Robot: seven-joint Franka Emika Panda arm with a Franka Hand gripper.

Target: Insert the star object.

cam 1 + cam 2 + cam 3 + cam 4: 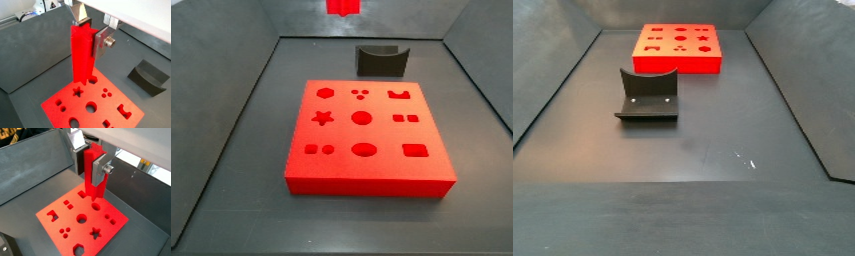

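Note:
My gripper (92, 34) is shut on the star object (83, 55), a long bright red peg with a star-shaped cross-section, held upright by its upper end between the silver fingers (105, 41). In both wrist views the peg (93, 175) hangs above the wide flat red block (112, 109), its lower end over the block's edge and clear of the surface. The block's star hole (77, 91) lies off to one side of the peg's end, and it also shows in the other wrist view (96, 233). In a side view only the peg's lower tip (342, 6) shows, at the frame's top edge.
The red block (372, 185) lies on the dark floor of a grey walled bin, with several shaped holes in its top. The dark fixture (381, 60) stands beside the block, and it also shows in a side view (648, 95) and a wrist view (148, 76).

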